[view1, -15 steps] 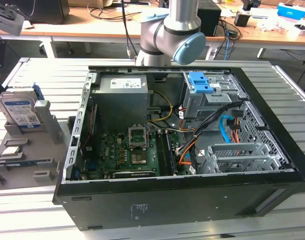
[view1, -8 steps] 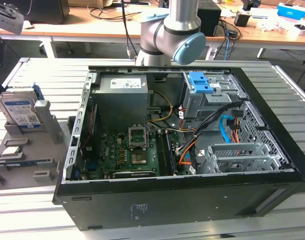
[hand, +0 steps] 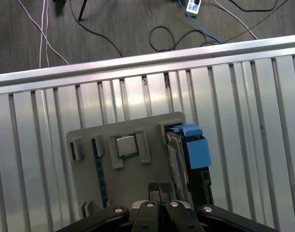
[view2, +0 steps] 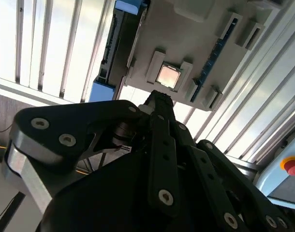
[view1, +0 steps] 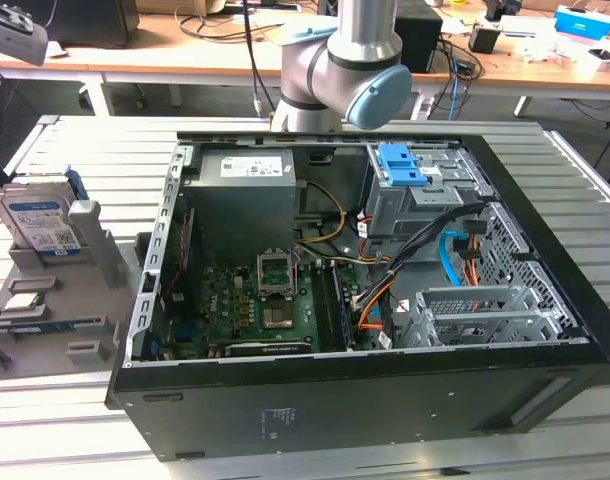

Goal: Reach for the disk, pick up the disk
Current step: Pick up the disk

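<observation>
Exterior view: bright, even overhead light; interior of the computer case (view1: 335,400) partly shadowed. Both wrist views: strong streaked glare on the slatted desk (hand: 263,121), near white in the second wrist view. Gripper (view2: 157,101) linkage reads dark, backlit against it.

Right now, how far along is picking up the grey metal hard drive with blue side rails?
Done: nothing; the grey metal hard drive stands upright in the grey holder tray, untouched. In hand: the reach, with the black gripper, shut and empty, hanging above the tray near the drive. Left: the grasp and lift.
</observation>
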Robot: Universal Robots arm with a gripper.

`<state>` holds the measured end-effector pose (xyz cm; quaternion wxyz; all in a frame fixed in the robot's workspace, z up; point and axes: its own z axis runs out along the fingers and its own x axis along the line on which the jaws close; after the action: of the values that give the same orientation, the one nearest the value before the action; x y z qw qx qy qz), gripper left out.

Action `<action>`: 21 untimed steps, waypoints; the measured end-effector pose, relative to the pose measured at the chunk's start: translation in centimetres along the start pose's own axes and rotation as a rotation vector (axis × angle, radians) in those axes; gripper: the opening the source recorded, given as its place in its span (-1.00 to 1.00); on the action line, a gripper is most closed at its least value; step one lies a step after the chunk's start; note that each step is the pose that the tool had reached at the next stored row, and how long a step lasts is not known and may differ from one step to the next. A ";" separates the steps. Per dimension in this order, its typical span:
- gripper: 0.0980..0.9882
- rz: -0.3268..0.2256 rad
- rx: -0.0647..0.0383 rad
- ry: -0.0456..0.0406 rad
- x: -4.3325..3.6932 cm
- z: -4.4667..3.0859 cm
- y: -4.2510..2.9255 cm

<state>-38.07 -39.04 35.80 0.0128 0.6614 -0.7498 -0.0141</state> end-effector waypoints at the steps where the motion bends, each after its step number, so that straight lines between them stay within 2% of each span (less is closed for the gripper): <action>1: -0.98 -0.007 0.000 0.0003 0.00 0.00 0.00; 17: -0.98 -0.136 0.000 0.0052 0.00 0.00 0.00; 21: -0.98 -0.138 0.000 0.0052 0.00 0.00 0.00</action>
<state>-38.07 -39.04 35.80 0.0138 0.7117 -0.7022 -0.0132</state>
